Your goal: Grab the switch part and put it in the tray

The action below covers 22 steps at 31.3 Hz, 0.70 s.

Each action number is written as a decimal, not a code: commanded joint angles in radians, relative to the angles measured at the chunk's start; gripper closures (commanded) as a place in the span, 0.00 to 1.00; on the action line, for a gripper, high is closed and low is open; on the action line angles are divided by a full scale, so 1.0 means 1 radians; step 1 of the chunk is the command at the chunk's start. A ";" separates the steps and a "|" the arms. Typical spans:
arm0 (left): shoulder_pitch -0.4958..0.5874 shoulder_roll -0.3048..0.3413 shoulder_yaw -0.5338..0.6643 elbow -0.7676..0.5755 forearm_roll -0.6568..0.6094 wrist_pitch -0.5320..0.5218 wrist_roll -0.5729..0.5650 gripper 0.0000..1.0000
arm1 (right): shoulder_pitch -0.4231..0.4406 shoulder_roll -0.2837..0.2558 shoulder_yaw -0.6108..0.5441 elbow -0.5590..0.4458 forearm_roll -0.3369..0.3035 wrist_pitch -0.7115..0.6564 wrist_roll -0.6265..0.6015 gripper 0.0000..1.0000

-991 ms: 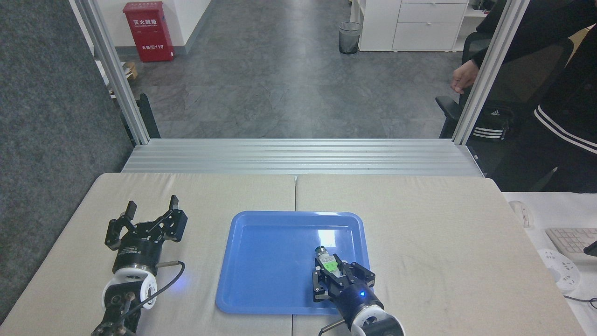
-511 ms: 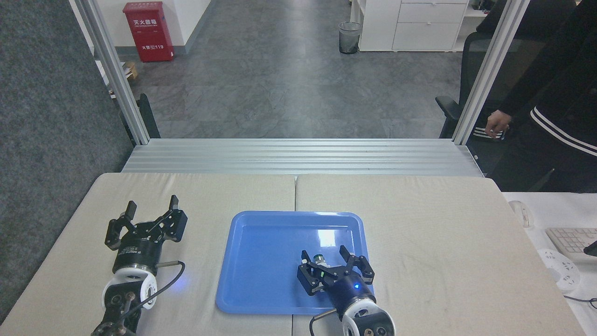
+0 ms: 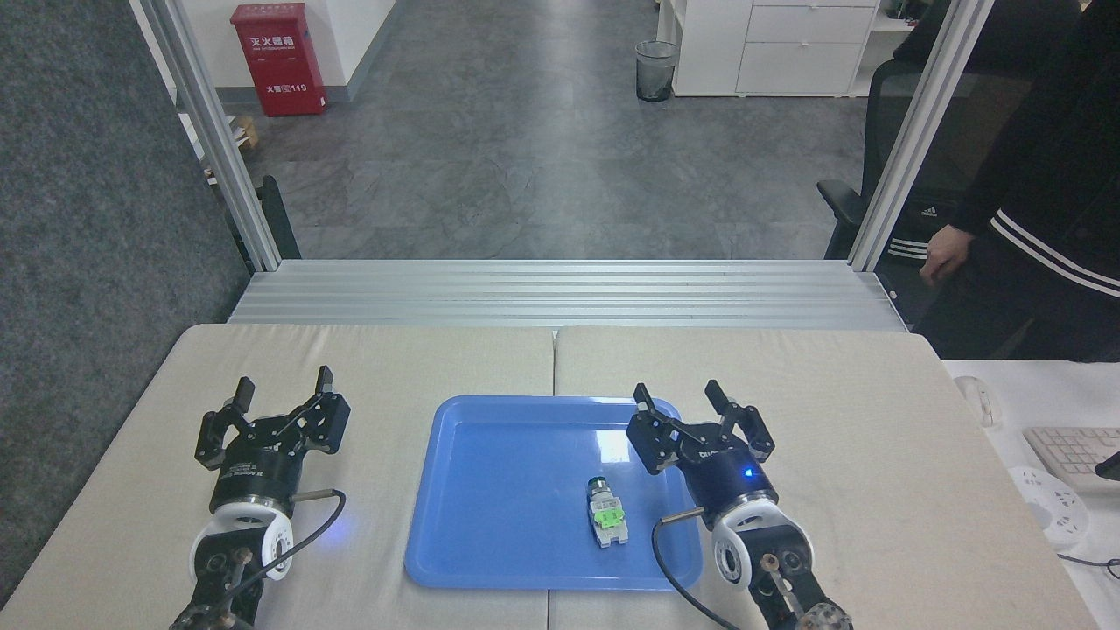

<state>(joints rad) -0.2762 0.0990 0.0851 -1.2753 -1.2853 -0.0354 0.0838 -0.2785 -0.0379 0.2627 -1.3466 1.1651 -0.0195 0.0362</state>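
Blue tray [image 3: 490, 490] holds switch part [image 3: 605, 513]; right pincer [image 3: 678, 398] spread.

The tray [image 3: 490, 490] is smooth blue plastic with a glossy surface that reflects a white light patch. The switch part [image 3: 605, 514] looks like white and green plastic, with a shiny metal rim at its dark end. The table cover [image 3: 831, 455] is a matt beige cloth, a little rough and stained. Both grippers, left [image 3: 282, 388] and right [image 3: 676, 394], are matt black. The rail [image 3: 560, 293] behind is ribbed, brushed metal. The floor [image 3: 525, 157] is smooth grey stone.
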 commanded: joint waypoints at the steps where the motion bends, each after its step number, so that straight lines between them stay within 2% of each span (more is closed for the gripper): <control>1: 0.002 0.007 0.008 0.001 0.003 0.000 0.002 0.00 | -0.013 -0.188 -0.325 0.003 -0.059 -0.106 -0.033 0.04; 6: 0.002 0.007 0.019 0.001 0.003 -0.003 0.007 0.00 | -0.011 -0.209 -0.370 0.075 -0.059 -0.105 -0.050 0.04; 22: 0.002 0.007 0.021 -0.001 0.038 -0.006 0.007 0.00 | 0.001 -0.208 -0.367 0.066 -0.062 -0.111 -0.055 0.04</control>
<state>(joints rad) -0.2747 0.1038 0.0994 -1.2755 -1.2722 -0.0407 0.0903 -0.2797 -0.1862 -0.0010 -1.3018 1.1077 -0.1296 -0.0194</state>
